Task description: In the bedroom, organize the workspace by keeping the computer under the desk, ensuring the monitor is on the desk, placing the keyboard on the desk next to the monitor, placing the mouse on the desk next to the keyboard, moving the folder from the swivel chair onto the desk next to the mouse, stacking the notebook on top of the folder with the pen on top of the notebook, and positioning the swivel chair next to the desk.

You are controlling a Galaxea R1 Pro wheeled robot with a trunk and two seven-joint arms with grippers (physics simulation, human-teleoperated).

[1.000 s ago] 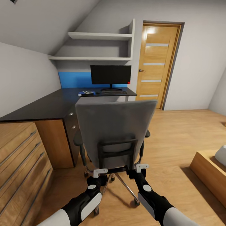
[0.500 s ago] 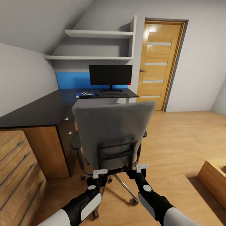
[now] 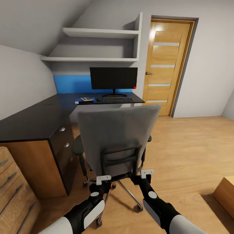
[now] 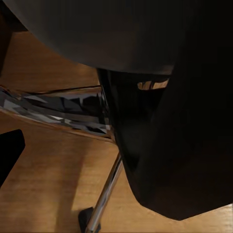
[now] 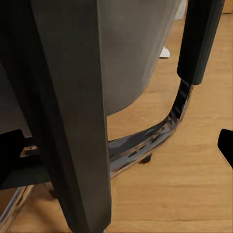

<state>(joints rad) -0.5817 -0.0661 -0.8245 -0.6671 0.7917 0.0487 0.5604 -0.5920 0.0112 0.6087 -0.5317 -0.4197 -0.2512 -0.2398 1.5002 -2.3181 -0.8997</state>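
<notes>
Grey-backed swivel chair (image 3: 118, 136), black frame, chrome base; both grippers' (image 3: 104, 179) (image 3: 145, 174) states unclear.

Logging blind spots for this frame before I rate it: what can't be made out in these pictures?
- Head view: the swivel chair backrest hides its own seat and part of the desk behind it.
- Head view: small items on the folder beside the keyboard are too small to identify.
- Head view: under the desk is screened by chair and drawers.
- Left gripper and right gripper: whether they clamp the chair frame is unclear.
</notes>
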